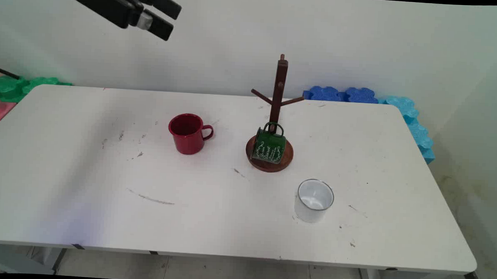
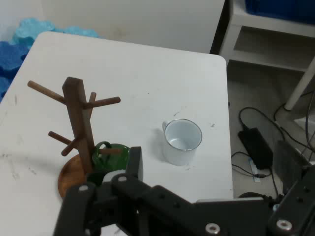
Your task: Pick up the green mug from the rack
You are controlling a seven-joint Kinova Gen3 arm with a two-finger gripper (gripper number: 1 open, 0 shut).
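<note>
Your pincer [image 1: 163, 16] hangs high above the tabletop's [image 1: 62, 169] far left, well apart from everything on it and holding nothing. Its two fingers look parted by a small gap, with nothing between them.

Nearest below it, a red mug [image 1: 186, 133] stands upright on the tabletop, mouth up, handle pointing right. To its right is a wooden mug tree [image 1: 279, 88], post upright on a round base. A green mug [image 1: 268, 146] hangs by its handle from a low peg on the tree's near side, its body tilted and lying over the base, mouth down and left. That one mug is on the tree; the other pegs are bare. Nearer and further right, a white mug [image 1: 314, 200] stands upright, apart from the tree; the hand view shows its handle.
</note>
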